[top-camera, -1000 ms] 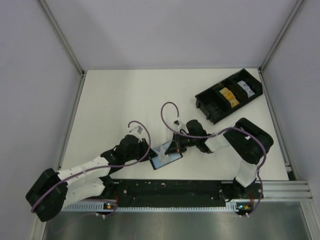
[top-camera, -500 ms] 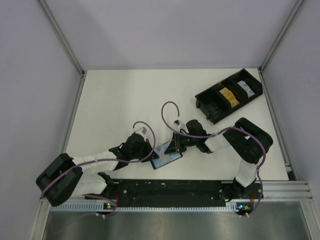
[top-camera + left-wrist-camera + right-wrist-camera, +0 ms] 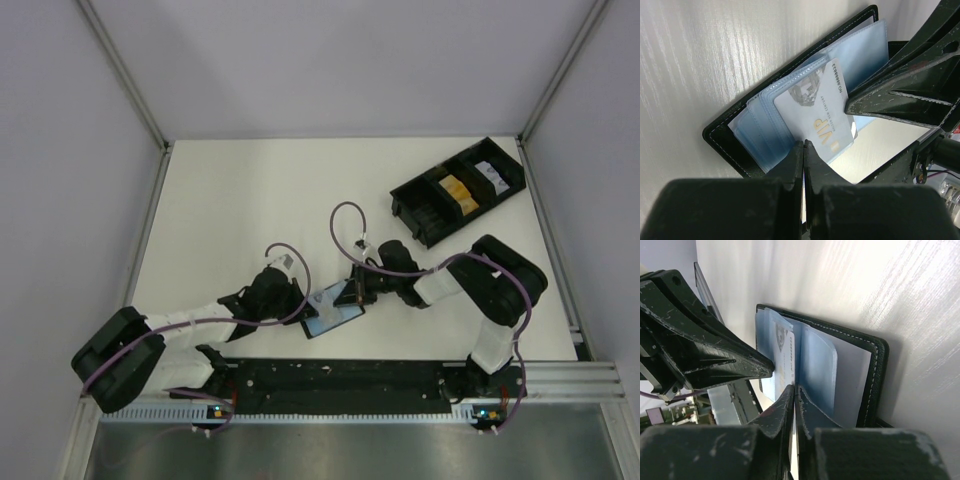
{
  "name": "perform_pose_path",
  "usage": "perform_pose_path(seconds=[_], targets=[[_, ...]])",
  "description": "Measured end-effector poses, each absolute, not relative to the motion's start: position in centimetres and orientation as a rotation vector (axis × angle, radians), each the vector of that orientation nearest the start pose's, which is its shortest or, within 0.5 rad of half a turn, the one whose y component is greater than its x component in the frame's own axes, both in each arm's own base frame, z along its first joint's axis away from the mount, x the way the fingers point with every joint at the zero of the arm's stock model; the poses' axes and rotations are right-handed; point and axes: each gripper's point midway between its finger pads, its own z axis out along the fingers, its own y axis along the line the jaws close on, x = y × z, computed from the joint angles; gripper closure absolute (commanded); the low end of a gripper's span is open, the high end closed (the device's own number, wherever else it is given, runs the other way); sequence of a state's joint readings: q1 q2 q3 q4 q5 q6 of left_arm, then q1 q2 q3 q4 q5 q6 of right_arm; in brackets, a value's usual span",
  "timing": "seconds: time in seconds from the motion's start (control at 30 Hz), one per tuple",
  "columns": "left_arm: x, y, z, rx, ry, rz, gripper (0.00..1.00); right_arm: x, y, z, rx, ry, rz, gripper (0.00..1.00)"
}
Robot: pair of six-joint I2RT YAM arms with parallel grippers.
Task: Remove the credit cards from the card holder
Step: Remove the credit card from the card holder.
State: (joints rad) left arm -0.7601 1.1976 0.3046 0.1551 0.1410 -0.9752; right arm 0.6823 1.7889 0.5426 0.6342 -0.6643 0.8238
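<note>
Left wrist view: one credit card (image 3: pixel 812 117), pale with gold VIP lettering, lies partly out of the blue-grey sleeves of the card holder (image 3: pixel 752 132). The holder lies open and flat on the white table (image 3: pixel 700 60), near its front edge, between the two arms. Left gripper (image 3: pixel 803 144) is fully closed, its tips meeting at the card's lower edge (whether the card is nipped between them cannot be told). Right gripper (image 3: pixel 794 388) is likewise closed, tips at a sleeve edge. A black compartmented tray (image 3: pixel 458 190) sits well apart, far right.
</note>
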Motion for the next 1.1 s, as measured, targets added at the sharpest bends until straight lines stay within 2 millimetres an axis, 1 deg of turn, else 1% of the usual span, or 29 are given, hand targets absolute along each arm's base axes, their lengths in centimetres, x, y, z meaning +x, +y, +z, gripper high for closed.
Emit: perform_pose_path(seconds=[0.23,0.3,0.4,0.53,0.67,0.97,1.1], targets=[[16.8,-24.1,2.5,-0.194,2.528,-0.971,1.0,19.2,32.7,2.6,-0.272,2.463,1.499,0.99],[16.8,-24.1,2.5,-0.193,2.528,-0.971,1.0,19.2,32.7,2.7,-0.274,2.461,1.503,0.91],[16.8,-24.1,2.5,-0.193,2.528,-0.971,1.0,19.1,32.8,2.8,-0.276,2.459,1.519,0.89],[16.8,-24.1,2.5,-0.193,2.528,-0.971,1.0,19.0,32.8,2.5,-0.275,2.467,1.535,0.91],[16.8,-24.1,2.5,-0.193,2.528,-0.971,1.0,18.9,32.9,2.5,-0.275,2.469,1.542,1.0],[16.8,-24.1,2.5,-0.194,2.528,-0.97,1.0,19.0,32.8,2.5,-0.277,2.463,1.544,1.0],[16.8,-24.1,2.5,-0.195,2.527,-0.972,1.0,19.6,31.8,2.5,-0.243,2.463,1.532,1.0]])
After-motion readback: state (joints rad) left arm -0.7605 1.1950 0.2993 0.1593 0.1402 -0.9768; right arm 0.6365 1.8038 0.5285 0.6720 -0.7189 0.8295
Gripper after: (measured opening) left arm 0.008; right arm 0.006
